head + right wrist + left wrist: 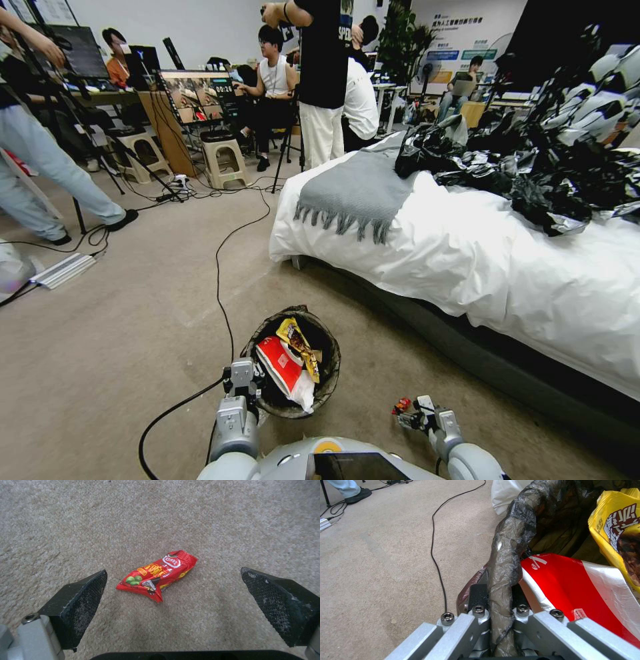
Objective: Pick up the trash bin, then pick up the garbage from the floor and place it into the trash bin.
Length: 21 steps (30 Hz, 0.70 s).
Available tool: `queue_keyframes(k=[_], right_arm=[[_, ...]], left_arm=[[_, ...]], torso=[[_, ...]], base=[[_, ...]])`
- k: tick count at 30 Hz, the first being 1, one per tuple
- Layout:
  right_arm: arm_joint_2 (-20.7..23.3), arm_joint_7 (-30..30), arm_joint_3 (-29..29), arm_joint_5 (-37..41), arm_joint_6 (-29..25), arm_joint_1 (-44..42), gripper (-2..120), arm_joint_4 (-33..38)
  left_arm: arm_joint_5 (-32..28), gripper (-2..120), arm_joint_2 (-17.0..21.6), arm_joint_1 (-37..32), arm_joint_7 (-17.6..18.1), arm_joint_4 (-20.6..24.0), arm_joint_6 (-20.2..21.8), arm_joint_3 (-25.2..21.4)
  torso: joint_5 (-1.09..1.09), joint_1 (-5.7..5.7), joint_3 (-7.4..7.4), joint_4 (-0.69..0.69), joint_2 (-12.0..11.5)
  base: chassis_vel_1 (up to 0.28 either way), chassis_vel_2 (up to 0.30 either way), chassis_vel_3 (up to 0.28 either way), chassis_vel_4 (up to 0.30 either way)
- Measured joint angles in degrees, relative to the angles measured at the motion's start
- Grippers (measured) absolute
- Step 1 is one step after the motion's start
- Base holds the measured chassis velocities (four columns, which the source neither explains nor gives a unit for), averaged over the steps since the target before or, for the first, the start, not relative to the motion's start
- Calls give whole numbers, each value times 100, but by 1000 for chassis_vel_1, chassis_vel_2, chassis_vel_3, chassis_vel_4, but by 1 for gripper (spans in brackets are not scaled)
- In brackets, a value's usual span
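Landmark: trash bin (292, 363), standing on the carpet (120, 347) directly ahead of the robot, near the foot of the bed (467, 267).

Left gripper (500, 600): fingers together, clamped on the bin's left rim with the black liner (510, 545) pinched between them.

Right gripper (173, 590): to the right of the bin, low over the carpet, fingers (83, 592) spread wide apart. A small red snack packet (156, 575) lies flat between them, skewed to the line between the pads, not yet touched.

Step in hand, as judged: grasping the floor packet. Advice: lower until the pads nearly brush the carpet, keep the packet centred, close across its narrow width. It is thin and crinkly, so a high grip would likely slip off. Keep the left hold steady so the bin does not tip.

Counts:
- bins: 1
- wrappers visible in the bin: 2, one red-and-white (283, 367), one yellow (299, 343)
- packets on the floor near the bin: 1
- black cable (220, 280) left of the bin: 1
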<state>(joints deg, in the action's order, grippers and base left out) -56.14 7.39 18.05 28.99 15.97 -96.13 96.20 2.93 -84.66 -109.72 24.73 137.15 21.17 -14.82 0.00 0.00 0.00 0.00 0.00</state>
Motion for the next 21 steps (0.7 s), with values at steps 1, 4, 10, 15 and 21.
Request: queue_keyframes(k=[1, 4, 10, 15, 21], right_arm=[[-11, -16, -9, -21, -30, 21, 100, -50], [-24, -48, -21, -41, -73, 58, 97, -133], [-40, -110, -29, -77, -156, 105, 91, -222], [-42, -205, -30, -105, -178, 126, 87, -267], [-79, -243, -45, -139, -236, 172, 86, -363]], left_arm=[[2, 0, -2, -2, 0, 0, -1, 0], [6, 0, -2, -13, 1, 0, -2, -5], [16, 0, -3, -18, 3, 0, -8, -8], [32, 0, -9, -20, 5, -6, -17, 8], [34, 0, -4, -22, 7, -7, -20, 8]], torso=[[0, 0, 0, 0, 0], [0, 0, 0, 0, 0], [0, 0, 0, 0, 0], [0, 0, 0, 0, 0], [0, 0, 0, 0, 0]], base=[[0, 0, 0, 0], [0, 0, 0, 0], [0, 0, 0, 0], [0, 0, 0, 0], [0, 0, 0, 0]])
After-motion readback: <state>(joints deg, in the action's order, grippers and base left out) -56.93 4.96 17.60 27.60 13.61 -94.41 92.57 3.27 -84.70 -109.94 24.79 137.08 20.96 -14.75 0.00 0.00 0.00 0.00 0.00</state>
